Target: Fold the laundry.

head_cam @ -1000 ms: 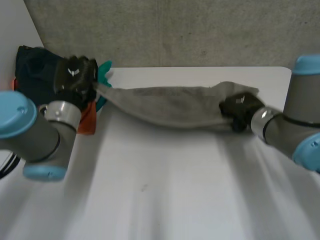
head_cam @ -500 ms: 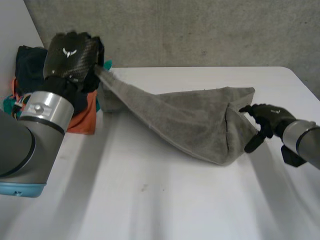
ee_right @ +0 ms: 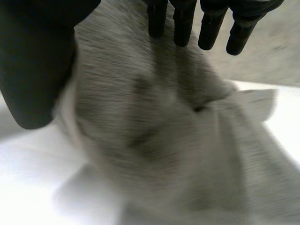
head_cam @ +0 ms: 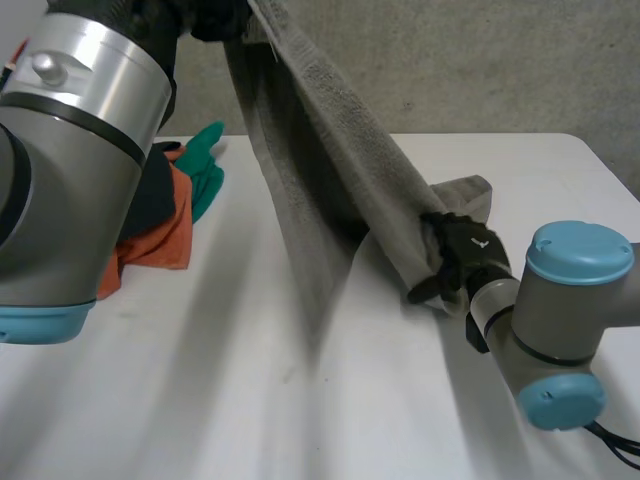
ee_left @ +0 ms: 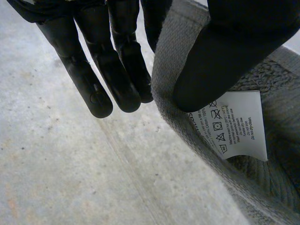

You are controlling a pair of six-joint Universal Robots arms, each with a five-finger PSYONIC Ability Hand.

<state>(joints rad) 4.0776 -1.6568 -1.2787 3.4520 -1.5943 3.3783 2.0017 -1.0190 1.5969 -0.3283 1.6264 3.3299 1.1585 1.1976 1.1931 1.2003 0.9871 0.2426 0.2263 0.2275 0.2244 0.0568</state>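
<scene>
A grey towel hangs slanting from high on the left down to the table. My left hand holds its top corner up high. In the left wrist view the thumb pinches the towel's edge against the fingers, beside a white care label. My right hand is low on the table against the towel's lower end. In the right wrist view its fingers are straight and the thumb stands apart, with the towel under the palm.
A pile of laundry lies at the table's left, with an orange piece and a teal piece showing. The white table reaches a grey wall at the back. The towel's far end rests on the table.
My left hand has lifted the towel's corner much higher, so the towel hangs steeply. My right hand let go of the towel's other end, then moved in against the lower part.
</scene>
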